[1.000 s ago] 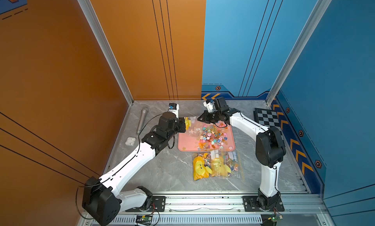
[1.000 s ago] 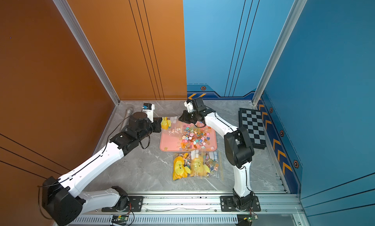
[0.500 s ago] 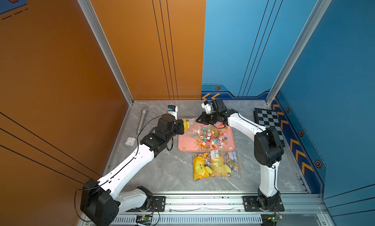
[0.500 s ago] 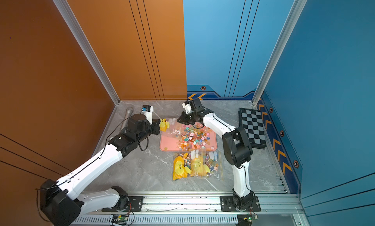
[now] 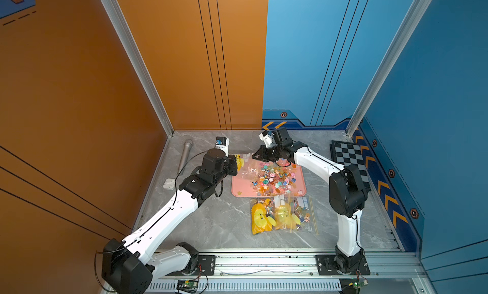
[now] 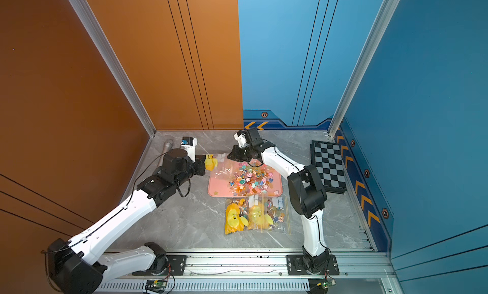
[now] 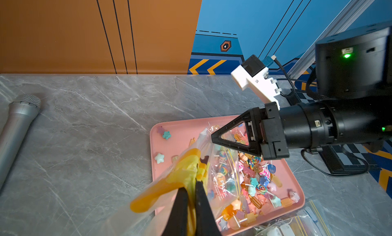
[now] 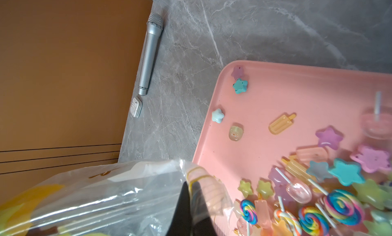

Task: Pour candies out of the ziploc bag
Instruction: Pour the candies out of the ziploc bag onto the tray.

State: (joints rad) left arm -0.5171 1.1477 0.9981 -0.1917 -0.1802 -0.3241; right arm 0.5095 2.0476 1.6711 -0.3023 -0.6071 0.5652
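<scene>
The ziploc bag (image 5: 244, 163) (image 6: 220, 164) is clear plastic with a yellow shape in it. It hangs over the far left corner of the pink tray (image 5: 240, 192) (image 7: 180, 139) (image 8: 275, 86). My left gripper (image 7: 192, 185) (image 5: 235, 163) is shut on the bag's (image 7: 222, 177) yellow part. My right gripper (image 8: 192, 186) (image 7: 213, 137) (image 5: 254, 155) is shut on a yellow-lined edge of the bag (image 8: 106, 194). The candies (image 5: 274, 177) (image 6: 250, 179) (image 7: 258, 182) (image 8: 339, 203), which are stars, ice lollies and swirl lollipops, lie heaped on the tray. Some show through the plastic.
Two more clear bags (image 5: 282, 216) with yellow shapes and sweets lie in front of the tray. A silver microphone (image 5: 184, 155) (image 8: 150, 54) and a white earbud case (image 5: 169, 183) lie by the left wall. A checkerboard (image 5: 348, 160) lies by the right wall.
Both grippers have shifted a little to the left with the bag held between them. The right gripper has moved the farther of the two.
</scene>
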